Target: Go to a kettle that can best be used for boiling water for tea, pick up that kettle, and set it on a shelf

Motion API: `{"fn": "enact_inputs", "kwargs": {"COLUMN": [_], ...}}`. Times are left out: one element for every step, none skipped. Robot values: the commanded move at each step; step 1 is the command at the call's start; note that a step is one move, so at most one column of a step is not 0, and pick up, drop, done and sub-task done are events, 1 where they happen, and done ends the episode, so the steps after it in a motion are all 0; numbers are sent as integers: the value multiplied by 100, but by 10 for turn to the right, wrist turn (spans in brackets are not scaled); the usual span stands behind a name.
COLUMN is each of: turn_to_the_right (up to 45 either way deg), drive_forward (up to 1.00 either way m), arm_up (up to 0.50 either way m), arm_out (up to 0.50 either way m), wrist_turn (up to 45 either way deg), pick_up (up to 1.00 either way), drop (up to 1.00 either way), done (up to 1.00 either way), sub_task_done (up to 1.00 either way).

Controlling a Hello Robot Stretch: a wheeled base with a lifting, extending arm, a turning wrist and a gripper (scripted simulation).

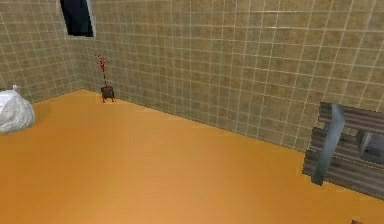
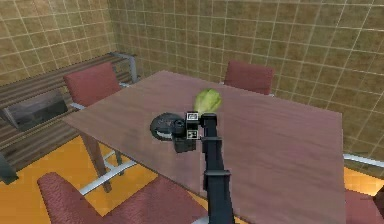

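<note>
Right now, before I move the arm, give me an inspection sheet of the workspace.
Surface: brown wooden table, level.
Job's things: dark round thing on the table at the gripper; kettle not confirmed.
Clutter: green leafy head on the table.
Grippers: gripper over the tabletop; cannot tell whether it holds anything.
Cables: nothing seen.
Surroundings: red chairs, slatted bench, tiled walls, orange floor, potted plant, white bag.

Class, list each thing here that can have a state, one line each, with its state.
end effector, cannot tell whether it holds anything
dark round thing, lying on the table
green leafy thing, resting on the table
potted plant, upright on the floor
white bag, sitting on the floor
</note>
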Motion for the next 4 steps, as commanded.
{"fn": "enact_inputs", "kwargs": {"turn_to_the_right": [0, 0, 0, 0], "drive_forward": [0, 0, 0, 0], "arm_up": [18, 0, 0, 0], "arm_out": [0, 0, 0, 0], "wrist_turn": [0, -450, -450, -240], "pick_up": [0, 0, 0, 0], "drop": [0, 0, 0, 0], "done": [0, 0, 0, 0], "sub_task_done": [0, 0, 0, 0]}}
